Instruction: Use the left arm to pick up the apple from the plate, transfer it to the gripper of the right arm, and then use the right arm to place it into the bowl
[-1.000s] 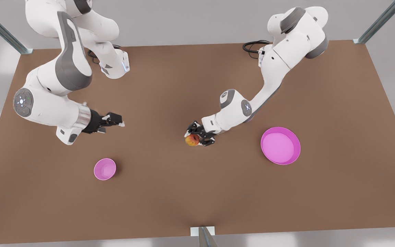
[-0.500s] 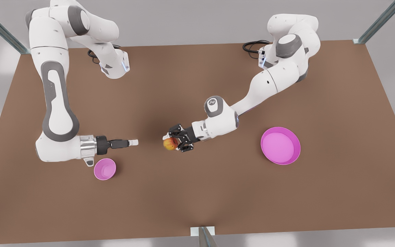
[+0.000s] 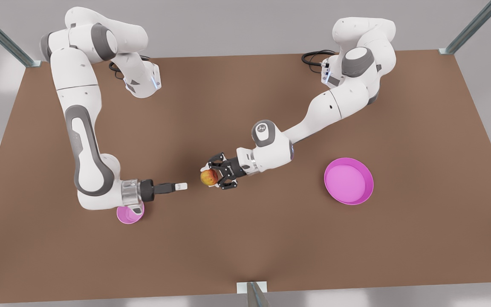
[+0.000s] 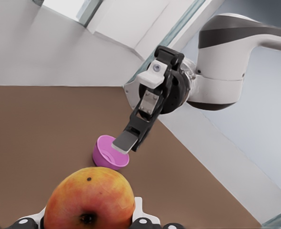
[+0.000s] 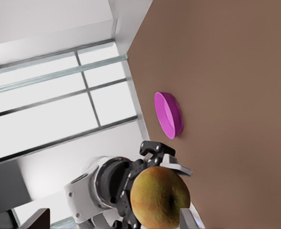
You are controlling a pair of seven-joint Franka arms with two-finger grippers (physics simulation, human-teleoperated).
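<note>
While clamped on the apple (image 3: 209, 177) above mid-table (image 3: 245, 238), left gripper (image 3: 215, 177) facing right gripper (image 3: 180, 186) just beside it, fingers wide apart, one above the other, bowl (image 3: 128, 215) partly under right wrist, plate (image 3: 348, 181) well apart on the front view's right.

Brown table (image 3: 245, 238) seen from above. Left gripper (image 3: 215, 177), on the arm from the front view's right, closed around the apple (image 3: 209, 177) above mid-table. Right gripper (image 3: 180, 186), on the silver-collared arm from the front view's left, level and aimed at the apple, just short of it, fingers wide apart. Bowl (image 3: 128, 216) partly under that wrist. Plate (image 3: 348, 181) well apart toward the front view's right, bare.
</note>
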